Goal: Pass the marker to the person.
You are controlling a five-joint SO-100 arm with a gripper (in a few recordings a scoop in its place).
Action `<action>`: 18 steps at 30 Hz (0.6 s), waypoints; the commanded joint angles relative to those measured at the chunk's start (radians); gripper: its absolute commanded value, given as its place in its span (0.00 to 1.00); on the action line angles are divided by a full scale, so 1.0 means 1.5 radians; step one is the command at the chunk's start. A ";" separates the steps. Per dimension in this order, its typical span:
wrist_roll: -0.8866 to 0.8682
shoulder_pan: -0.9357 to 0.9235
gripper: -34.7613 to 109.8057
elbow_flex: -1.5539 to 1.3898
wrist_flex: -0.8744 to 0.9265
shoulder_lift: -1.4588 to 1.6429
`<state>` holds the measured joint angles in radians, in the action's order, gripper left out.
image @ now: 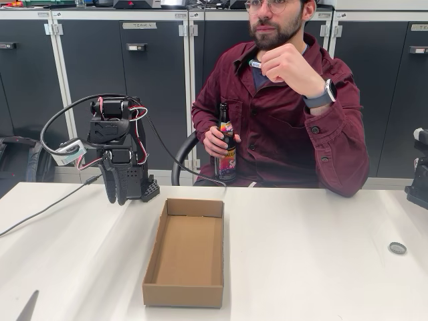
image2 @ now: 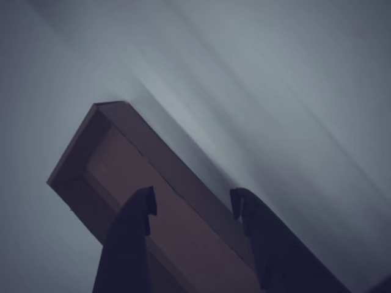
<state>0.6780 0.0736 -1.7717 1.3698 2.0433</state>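
On the white bench (image: 321, 267), the cardboard box (image: 187, 254) serves as the landmark: an open, shallow tray lying lengthwise toward the fixed view. Left of its far end the black arm stands folded, its hand (image: 119, 194) pointing down just above the bench, close to the box's far left corner but apart from it. In the wrist view the hand (image2: 192, 210) is released, its two dark fingers (image2: 131, 238) spread with nothing between them, the box (image2: 122, 159) below them. Behind the far end of the box sits the person (image: 281, 127), holding a brown glass bottle (image: 226, 147) upright at the bench edge. The person's other hand (image: 291, 67), raised near the chin, holds what seems to be the marker (image: 255, 64), only its tip visible. Right of the box, well apart, a small round cap (image: 397, 248) lies on the bench.
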 commanded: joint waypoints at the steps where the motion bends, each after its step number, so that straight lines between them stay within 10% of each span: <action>1: 0.003 -0.008 0.43 0.038 -0.006 0.007; 18: 0.001 -0.010 0.43 0.029 -0.020 0.000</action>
<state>0.6780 0.0614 -1.7717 1.3530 2.0325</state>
